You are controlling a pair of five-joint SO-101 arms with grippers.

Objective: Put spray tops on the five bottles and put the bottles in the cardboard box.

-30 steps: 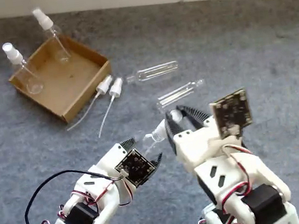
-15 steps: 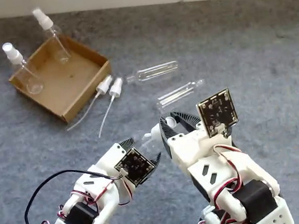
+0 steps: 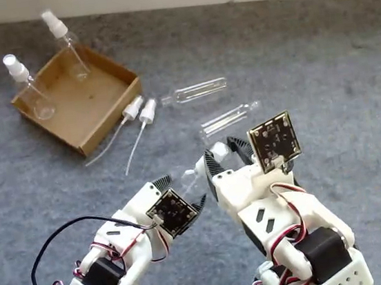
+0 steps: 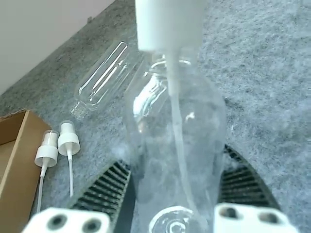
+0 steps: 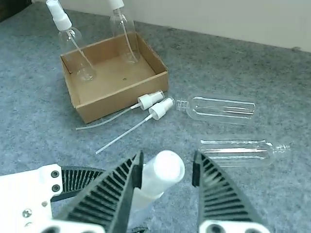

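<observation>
In the high view, the right gripper [image 3: 223,154] had lowered slightly over the last second. That brought the spray top [image 3: 220,148] to the held bottle [image 3: 189,177]. Two capped bottles [image 3: 31,89] stood in the box. Two loose tops [image 3: 133,108] lay just beside its wall, with two bare bottles [image 3: 195,91] beyond them.

In the left wrist view, the left fingers [image 4: 104,187] clamped the bottle's body, and the top's tube ran down inside it.

In the right wrist view, the right fingers [image 5: 119,187] stood narrowly apart around the cap. The third bottle looked nearly capped, though the top probably needed seating.
</observation>
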